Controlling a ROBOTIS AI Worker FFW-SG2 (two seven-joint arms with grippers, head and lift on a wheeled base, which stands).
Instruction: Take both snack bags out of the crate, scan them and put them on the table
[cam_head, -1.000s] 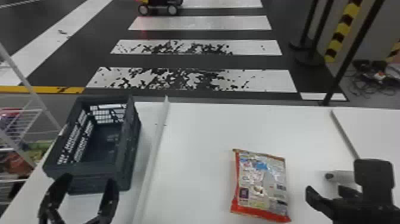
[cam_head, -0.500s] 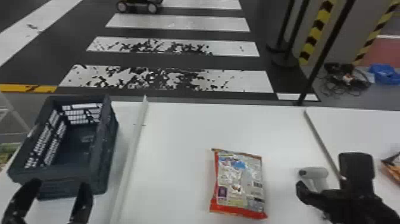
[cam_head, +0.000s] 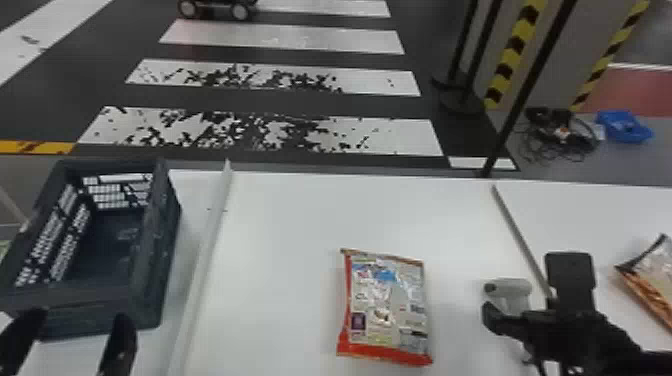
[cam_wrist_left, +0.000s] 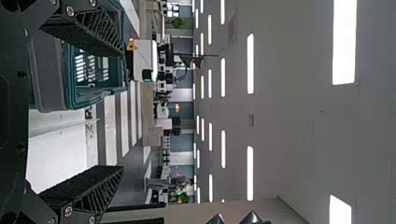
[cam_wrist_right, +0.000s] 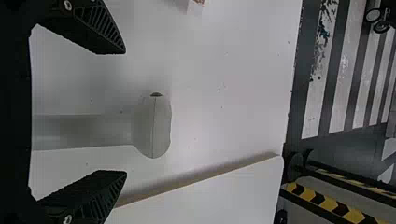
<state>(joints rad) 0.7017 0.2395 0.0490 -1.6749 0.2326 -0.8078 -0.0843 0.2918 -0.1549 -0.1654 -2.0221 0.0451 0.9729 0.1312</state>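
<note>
My left gripper (cam_head: 70, 345) stands open at the near side of the dark crate (cam_head: 85, 305). In the left wrist view the left gripper (cam_wrist_left: 122, 112) has its fingers wide apart with nothing between them, the crate (cam_wrist_left: 46, 70) beyond. No bag shows inside the crate's visible part. One snack bag (cam_head: 387, 305), red-edged, lies flat mid-table. Another, orange and black-edged bag (cam_head: 650, 280) lies at the far right. My right gripper (cam_head: 525, 300) is over the grey-white scanner (cam_head: 510, 290); in the right wrist view the open right gripper (cam_wrist_right: 125, 112) has the scanner's handle (cam_wrist_right: 84, 132) between its fingers, untouched.
A white upright divider (cam_head: 205, 260) runs between the crate and the middle bag. Another divider (cam_head: 520, 235) stands behind the scanner, toward the right bag. Past the white table's far edge (cam_head: 350, 175) are a post and striped floor.
The head view has swung to the right, so crate, bag and scanner sit farther left in it and the second bag has come in at the right. Both grippers stay open.
</note>
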